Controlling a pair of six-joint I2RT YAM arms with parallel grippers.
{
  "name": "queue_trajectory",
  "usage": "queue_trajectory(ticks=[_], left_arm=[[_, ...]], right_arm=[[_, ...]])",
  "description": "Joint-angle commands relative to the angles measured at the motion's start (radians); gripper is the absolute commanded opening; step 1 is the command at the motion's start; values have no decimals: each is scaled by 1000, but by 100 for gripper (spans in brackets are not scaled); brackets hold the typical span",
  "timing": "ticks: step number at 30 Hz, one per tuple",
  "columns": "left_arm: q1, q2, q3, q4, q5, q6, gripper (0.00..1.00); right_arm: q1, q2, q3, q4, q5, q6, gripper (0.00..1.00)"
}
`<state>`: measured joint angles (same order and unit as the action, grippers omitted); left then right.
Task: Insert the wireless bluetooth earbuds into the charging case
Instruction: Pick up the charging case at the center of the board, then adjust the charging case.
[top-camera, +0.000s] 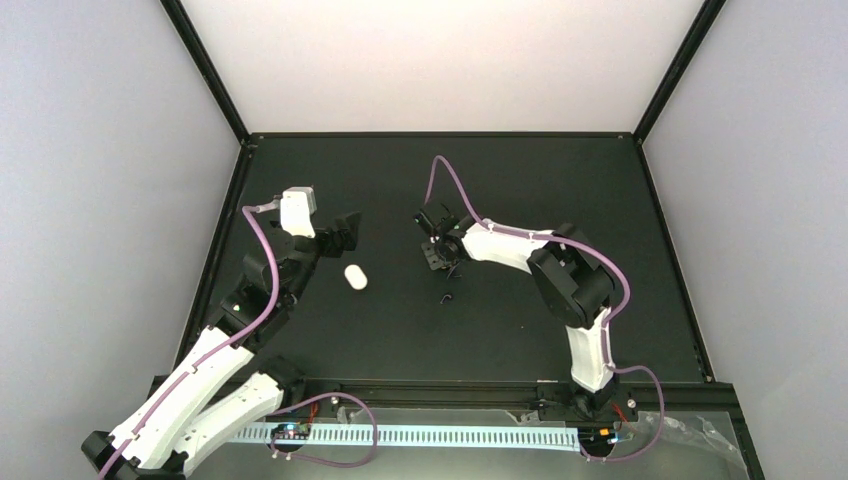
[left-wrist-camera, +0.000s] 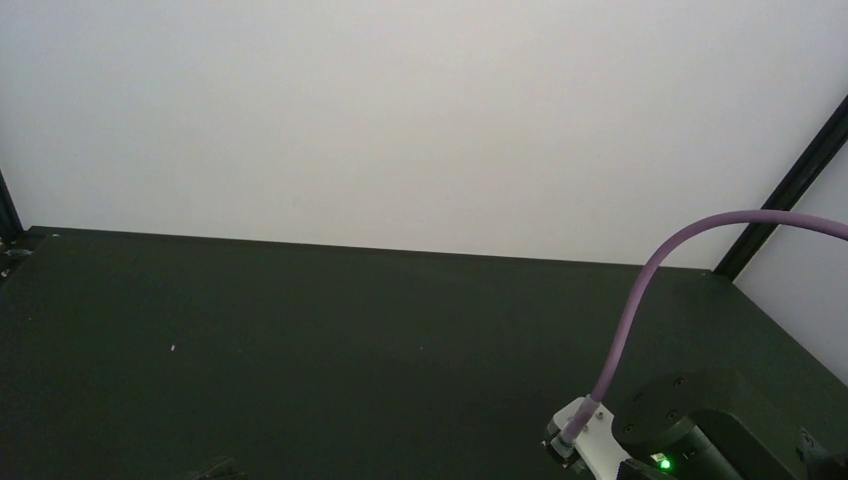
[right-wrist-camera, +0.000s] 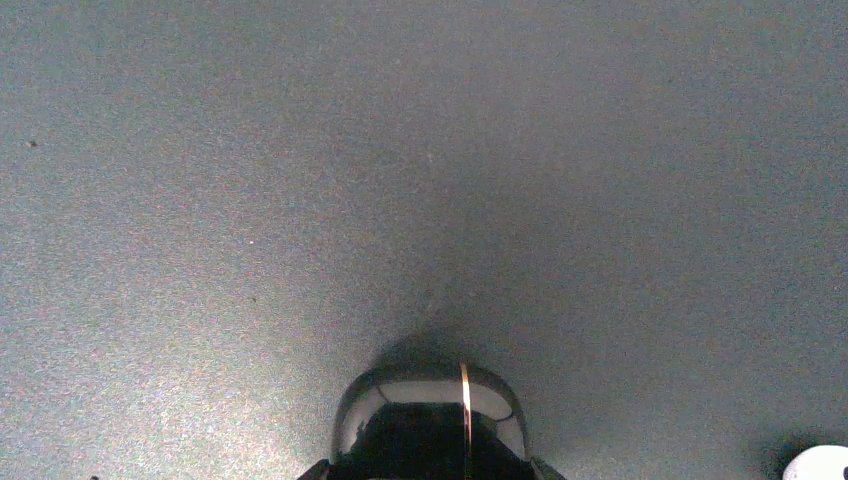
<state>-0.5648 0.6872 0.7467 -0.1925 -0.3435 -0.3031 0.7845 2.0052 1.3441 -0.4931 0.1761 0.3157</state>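
Right gripper (top-camera: 437, 258) stood astride what appeared a black case (right-wrist-camera: 428, 420), grip not determinable; off-centre squeeze risked squirting the slick shell forward

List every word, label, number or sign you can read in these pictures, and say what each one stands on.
No text can be read in any view.
glossy black case: no print shows, only a thin gold line.
white case: looks blank; too small to be sure.
circuit board at the near edge: any markings are too small to read.
green light: a plain lamp, no sign.
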Motion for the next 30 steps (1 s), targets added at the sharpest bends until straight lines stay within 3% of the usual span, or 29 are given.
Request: queue_trajectory(ticks=[1, 8, 15, 19, 22, 30], left_arm=[[-6, -1, 6, 7, -6, 13, 99], [-6, -3, 3, 8, -19, 11, 99], [-8, -42, -50, 84, 5, -31, 99], [-17, -21, -12, 63, 169, 3, 99], [-18, 29, 52, 17, 394, 2, 99], [-18, 142, 116, -61, 832, -79, 99]], right_arm=[[4, -34, -48, 28, 29, -9, 39], [3, -210, -133, 101, 39, -28, 37], [42, -552, -296, 178, 39, -145, 37], [118, -747, -380, 194, 77, -259, 37], [209, -870, -428, 188, 138, -358, 37], [377, -1051, -492, 119, 258, -480, 38]])
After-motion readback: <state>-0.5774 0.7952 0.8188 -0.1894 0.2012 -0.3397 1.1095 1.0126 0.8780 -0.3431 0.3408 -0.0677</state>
